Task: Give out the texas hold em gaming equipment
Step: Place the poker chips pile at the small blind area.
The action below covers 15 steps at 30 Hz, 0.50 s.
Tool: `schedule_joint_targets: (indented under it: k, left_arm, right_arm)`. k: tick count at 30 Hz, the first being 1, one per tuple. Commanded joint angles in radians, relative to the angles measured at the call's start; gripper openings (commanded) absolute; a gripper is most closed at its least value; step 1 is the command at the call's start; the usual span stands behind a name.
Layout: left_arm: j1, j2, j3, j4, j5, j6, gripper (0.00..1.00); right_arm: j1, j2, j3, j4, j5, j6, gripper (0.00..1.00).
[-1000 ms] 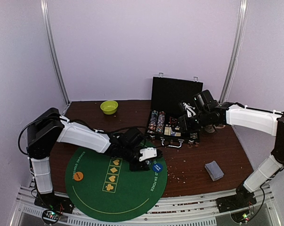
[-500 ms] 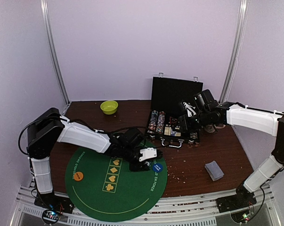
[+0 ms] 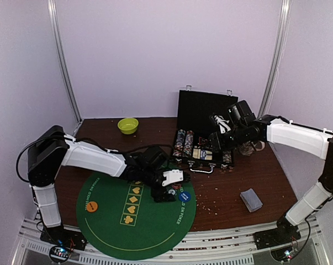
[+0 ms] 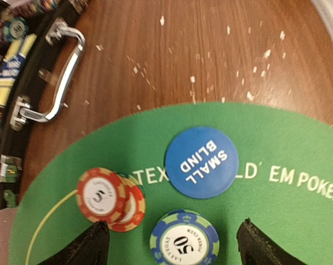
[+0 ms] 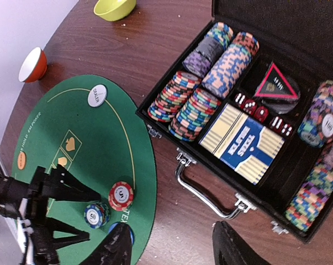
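Note:
My left gripper (image 4: pixel 176 245) stands open low over the green poker mat (image 4: pixel 299 221), its fingers on either side of a blue 50 chip (image 4: pixel 184 240) that lies free on the felt. Two red 5 chips (image 4: pixel 102 194) overlap just to its left, and the blue small blind disc (image 4: pixel 200 162) lies beyond. From above, the left gripper (image 3: pixel 167 187) is at the mat's right edge. My right gripper (image 5: pixel 177 248) hovers open and empty above the handle of the chip case (image 5: pixel 221 201). Rows of chips (image 5: pixel 196 91) and a boxed deck (image 5: pixel 243 141) fill the case.
A white dealer disc (image 5: pixel 97 95) and an orange disc (image 3: pixel 93 206) lie on the mat. A grey-blue deck of cards (image 3: pixel 250 199) sits on the table at the right. A lime-green bowl (image 3: pixel 128 125) stands at the back and a red bowl (image 5: pixel 32 63) at the left.
My left gripper has opened and let go of the blue chip, which now lies on the mat. The right arm has shifted slightly.

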Motion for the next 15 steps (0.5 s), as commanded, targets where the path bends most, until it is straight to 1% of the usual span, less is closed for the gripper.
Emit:
schedule_joint_targets:
  k: [1,5,8,9,10,12,13,15]
  left_arm:
    - [0.005,-0.133,0.031,0.014,0.069,-0.019,0.86]
    - [0.031,-0.232,0.027,-0.016,0.112,-0.034,0.87]
    - [0.118,-0.313,0.029,-0.065,0.127,-0.105,0.87]
    - [0.181,-0.342,0.03,-0.082,0.132,-0.139,0.87]
    - [0.211,-0.374,0.027,-0.094,0.133,-0.176,0.87]
    - [0.303,-0.448,0.001,-0.101,0.109,-0.224,0.87]
    - [0.35,-0.489,-0.018,-0.101,0.086,-0.236,0.89]
    - [0.41,-0.555,-0.048,-0.115,0.032,-0.25,0.94]
  right_arm:
    - [-0.008,-0.038,0.11,-0.076,0.089,-0.221,0.54]
    - [-0.02,-0.006,0.19,-0.079,0.172,-0.378,0.56]
    - [-0.026,0.058,0.293,-0.097,0.267,-0.357,0.57]
    - [-0.028,0.087,0.358,-0.116,0.277,-0.332,0.58]
    - [-0.029,0.119,0.394,-0.137,0.275,-0.307,0.58]
    - [-0.027,0.174,0.478,-0.179,0.205,-0.318,0.58]
    - [-0.022,0.194,0.493,-0.19,0.155,-0.35,0.58]
    - [-0.012,0.228,0.512,-0.203,0.067,-0.444,0.6]
